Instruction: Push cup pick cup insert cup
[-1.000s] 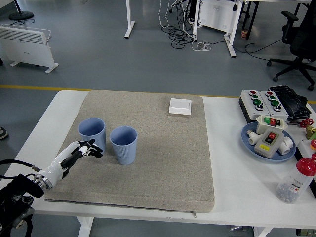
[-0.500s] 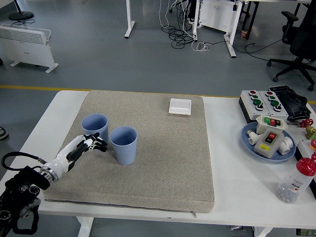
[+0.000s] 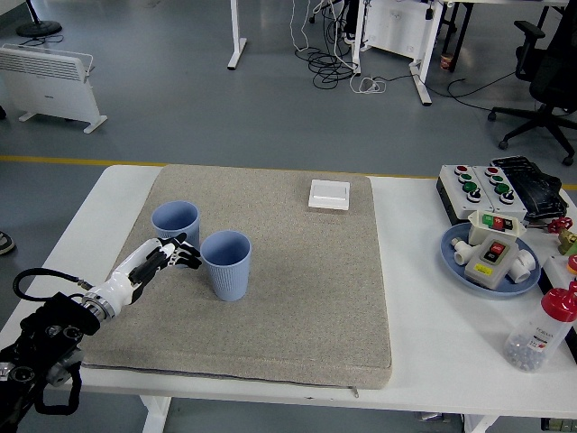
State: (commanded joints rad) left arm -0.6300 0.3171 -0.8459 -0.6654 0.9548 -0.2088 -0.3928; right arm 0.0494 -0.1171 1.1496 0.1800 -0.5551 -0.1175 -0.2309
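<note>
On the bench [image 3: 433, 316] a grey mat [image 3: 297, 289] carried two blue cups, where the left hand [image 3: 167, 260], fingers loosely spread and gripping nothing, had nudged the left cup [image 3: 175, 225] farther back beside the right cup [image 3: 225, 264], so pushing seemed underway.

Grey floor [image 3: 180, 99] with a yellow line [image 3: 72, 161]. White heater [image 3: 45, 77] far left, desk legs [image 3: 237, 36] and cables [image 3: 329, 63] behind, black office chair [image 3: 545, 72] right.

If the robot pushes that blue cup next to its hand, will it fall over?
Probably it slides. The left hand is low against the left blue cup, and the mat looks flat. It appears empty and light, so a higher push might tip it backward, away from the hand.
</note>
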